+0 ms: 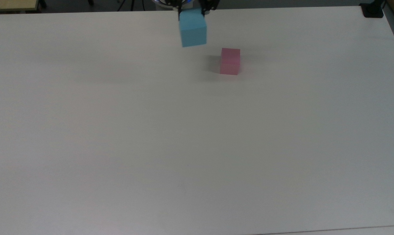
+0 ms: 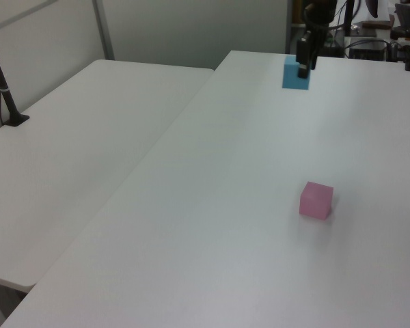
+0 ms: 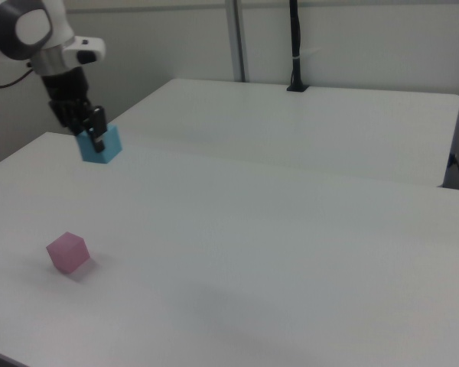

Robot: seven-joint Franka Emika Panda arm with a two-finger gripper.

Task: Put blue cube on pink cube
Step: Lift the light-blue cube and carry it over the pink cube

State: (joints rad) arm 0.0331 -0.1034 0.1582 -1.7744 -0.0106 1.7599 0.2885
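In the top view the pink cube (image 1: 230, 61) sits alone on the white table (image 1: 197, 147), in the upper middle of the frame, nothing touching it. Above and to its left in the top view, hard against the upper edge, the gripper (image 1: 191, 9) is clamped on the blue cube (image 1: 193, 27), holding it clear of the table. In the right view the gripper (image 3: 88, 126) and blue cube (image 3: 102, 144) hang at upper left with the pink cube (image 3: 67, 252) lower, so the coming move probably runs toward it, then down.

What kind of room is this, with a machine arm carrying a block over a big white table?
Probably a robotics lab or test room. A white robot arm holds a small matte light blue cube in its jaws above a plain white table bearing one pale pink cube. A black pole is clamped to a neighbouring table.
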